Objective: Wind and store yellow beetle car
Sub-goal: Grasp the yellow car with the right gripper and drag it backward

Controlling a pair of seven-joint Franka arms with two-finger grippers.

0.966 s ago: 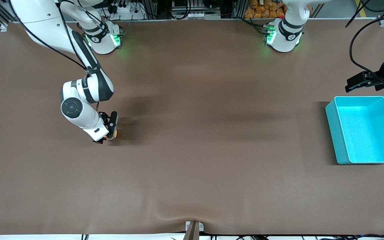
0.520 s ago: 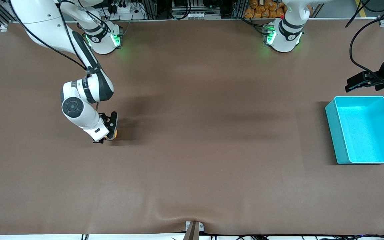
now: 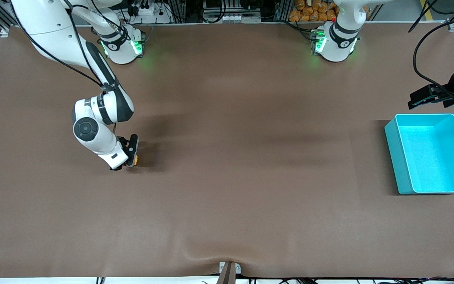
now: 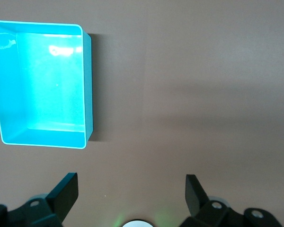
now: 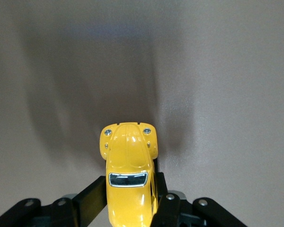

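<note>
Right claw [image 5: 131, 208] pinches the yellow beetle car [image 5: 128, 176] on the tabletop [image 3: 227, 177] toward the right arm's end. To wind well, keep wheels pressed down, drag straight back. Left claw [image 4: 131, 193] waits spread beside the turquoise bin [image 3: 395, 157].

A brown tabletop [image 3: 235, 165] carried one turquoise bin [image 3: 396, 157], open-topped and rectangular, standing toward the left arm's end. Nothing lay inside the bin. Orange-yellow items [image 3: 309, 12] sat just past the tabletop's edge, between the arms' bases.
</note>
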